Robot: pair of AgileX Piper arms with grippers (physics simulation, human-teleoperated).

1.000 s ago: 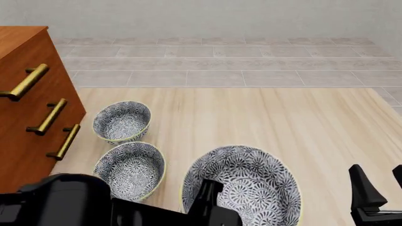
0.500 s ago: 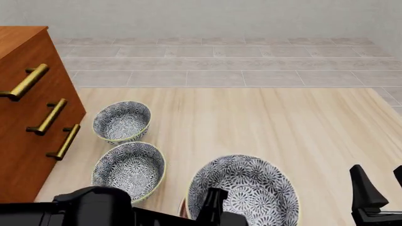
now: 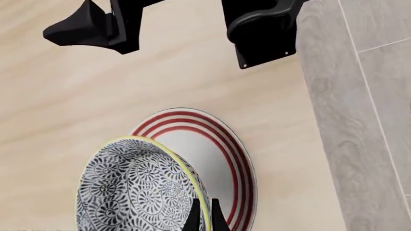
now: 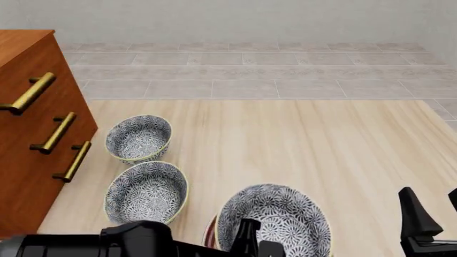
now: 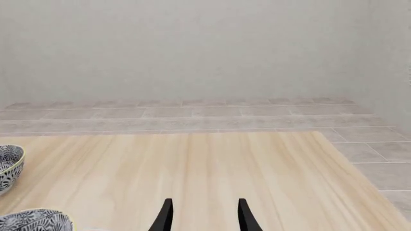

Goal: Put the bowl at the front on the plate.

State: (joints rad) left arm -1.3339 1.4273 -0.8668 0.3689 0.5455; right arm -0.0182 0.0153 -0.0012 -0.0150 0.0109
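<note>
My left gripper [image 3: 204,217] is shut on the pale yellow rim of the front bowl [image 3: 134,187], a deep bowl with a blue-and-white floral inside. The bowl is tilted over the white plate [image 3: 222,154] with red rings and covers part of it. I cannot tell whether they touch. In the front view the bowl [image 4: 275,217] is at the near edge with my left gripper [image 4: 256,243] on its near rim. Only a sliver of the plate [image 4: 209,231] shows beside it. My right gripper [image 4: 433,214] stands open at the near right, holding nothing, fingers [image 5: 165,214] apart.
Two more patterned bowls [image 4: 139,137] [image 4: 146,191] sit on the table's left side. A wooden dresser [image 4: 32,123] with brass handles stands at the far left. The table's near edge [image 3: 308,110] runs close beside the plate, with tiled floor beyond.
The left arm has carried the bowl toward the near edge and a little right, over the plate. The right gripper has not moved.
</note>
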